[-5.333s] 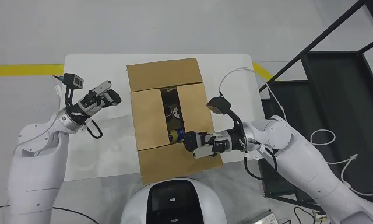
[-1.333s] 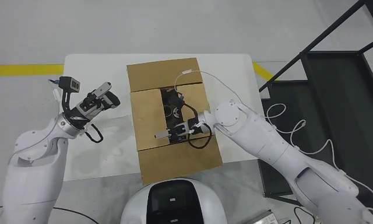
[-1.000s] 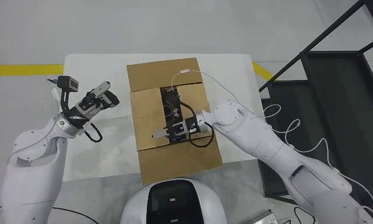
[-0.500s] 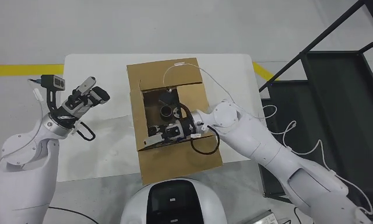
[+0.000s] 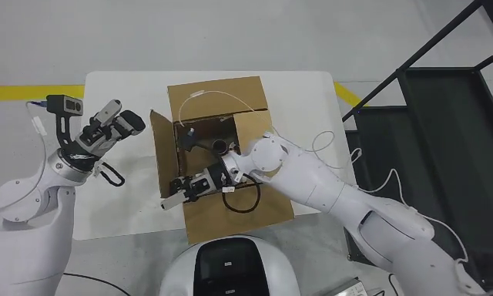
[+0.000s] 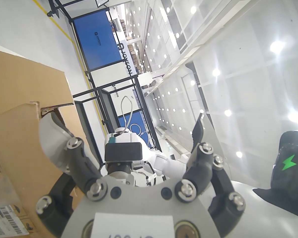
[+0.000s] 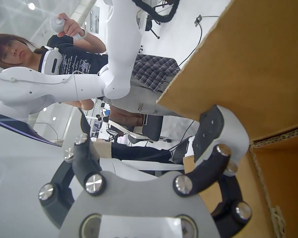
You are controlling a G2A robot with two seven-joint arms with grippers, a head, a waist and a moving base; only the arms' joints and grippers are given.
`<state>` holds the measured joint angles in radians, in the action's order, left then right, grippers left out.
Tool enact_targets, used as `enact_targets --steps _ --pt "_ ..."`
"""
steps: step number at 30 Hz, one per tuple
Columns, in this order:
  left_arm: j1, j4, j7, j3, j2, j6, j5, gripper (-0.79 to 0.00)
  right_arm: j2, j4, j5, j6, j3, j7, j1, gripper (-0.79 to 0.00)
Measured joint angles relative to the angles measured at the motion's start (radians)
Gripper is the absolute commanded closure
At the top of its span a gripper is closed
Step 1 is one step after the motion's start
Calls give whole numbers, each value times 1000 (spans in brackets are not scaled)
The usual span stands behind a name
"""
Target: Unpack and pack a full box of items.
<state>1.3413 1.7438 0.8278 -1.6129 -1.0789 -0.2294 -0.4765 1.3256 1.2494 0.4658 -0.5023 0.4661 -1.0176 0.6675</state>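
Spread wide, right end effector [image 5: 176,200] touches the raised box flap [image 5: 162,153]; left end effector [image 5: 118,120] parted, seemingly empty.

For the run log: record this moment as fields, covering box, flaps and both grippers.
box: cardboard, on white table
left flap: raised, near upright
far flap: folded outward
right gripper: open, one finger against left flap's edge
left gripper: open, empty, above table beside box
contents: dark items inside

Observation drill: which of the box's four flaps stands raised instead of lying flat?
The flap on the robot's left side, beside the right gripper; it stands on edge, the other three lie flat.
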Motion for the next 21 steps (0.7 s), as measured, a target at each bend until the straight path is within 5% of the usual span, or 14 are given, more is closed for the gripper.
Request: enact_targets --steps 13,21 --pt "-76 -104 -49 82 -2 41 112 -785 45 -72 22 -17 -4 -50 -2 -785" --pt "-42 -96 -92 63 4 74 189 -785 -17 -41 26 -59 148 -48 77 -785"
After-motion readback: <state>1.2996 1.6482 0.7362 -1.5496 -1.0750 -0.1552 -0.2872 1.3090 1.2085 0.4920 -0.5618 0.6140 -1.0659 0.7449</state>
